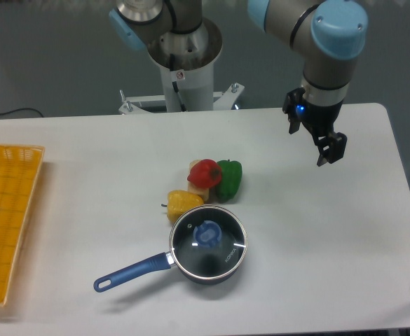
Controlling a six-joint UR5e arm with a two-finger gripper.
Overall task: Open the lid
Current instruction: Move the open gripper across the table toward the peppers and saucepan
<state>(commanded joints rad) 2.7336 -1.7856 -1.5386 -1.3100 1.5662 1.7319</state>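
The lid (209,236), a clear glass disc with a metal rim and a blue centre knob, sits flat on the small dark saucepan (206,269) near the table's front middle. The pan's long blue handle (131,271) points toward the front left. My gripper (317,140) hangs over the right back part of the table, well away from the lid to its upper right. Its black fingers (332,148) are spread apart, open, with nothing between them.
Toy vegetables cluster just behind the pan: a red pepper (206,172), a green pepper (230,176) and a yellow piece (182,203). A yellow basket (8,210) lies at the left edge. The arm's base (185,70) stands at the back.
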